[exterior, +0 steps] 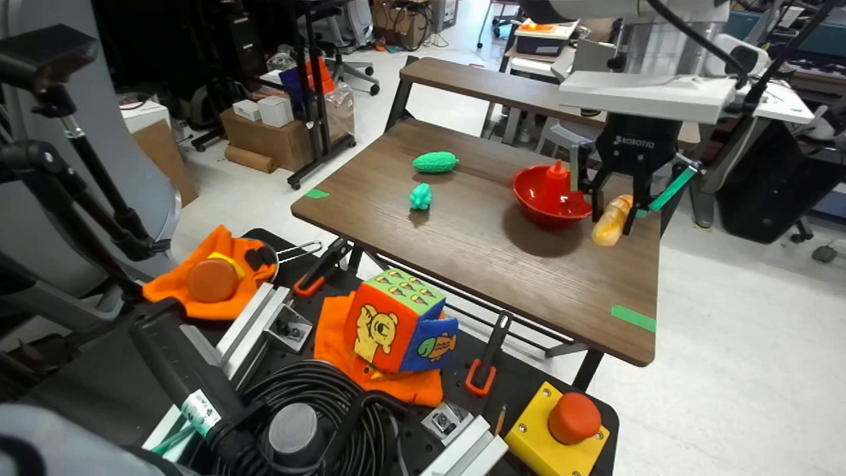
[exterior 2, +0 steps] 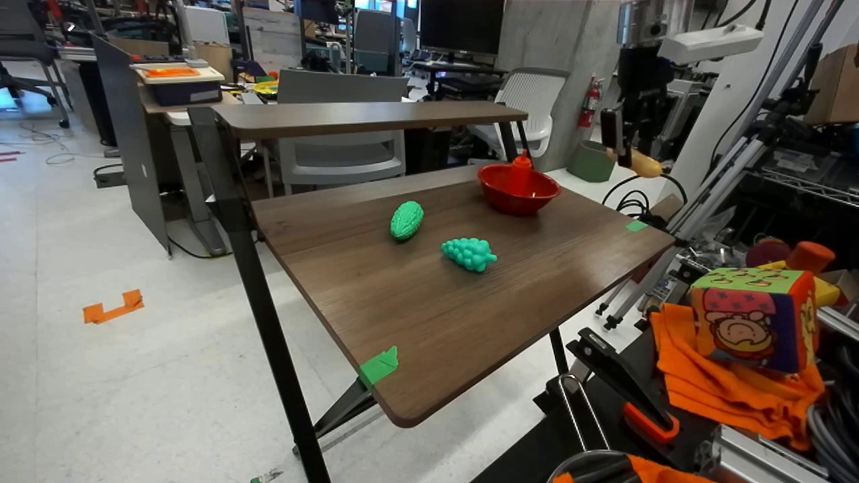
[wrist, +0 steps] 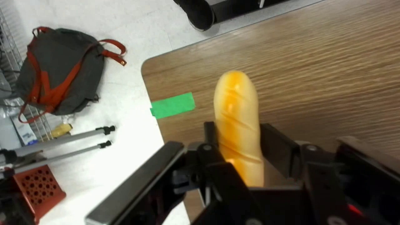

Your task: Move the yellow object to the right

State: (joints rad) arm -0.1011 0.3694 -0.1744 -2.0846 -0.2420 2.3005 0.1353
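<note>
The yellow object is a small bread-like oblong with slanted grooves and an orange streak. My gripper is shut on it, with one black finger on each side. In an exterior view the yellow object hangs in the air to the right of the red bowl, held by the gripper. In the wrist view the yellow object points away from the palm between the fingers of the gripper. Its near end is partly hidden by the gripper. It is held above the brown table, near the end with the red bowl.
A red bowl with a red bottle stands beside the gripper. A green oval object and a green bumpy object lie farther along the table. Green tape marks a table corner. A cart with a soft cube adjoins the table.
</note>
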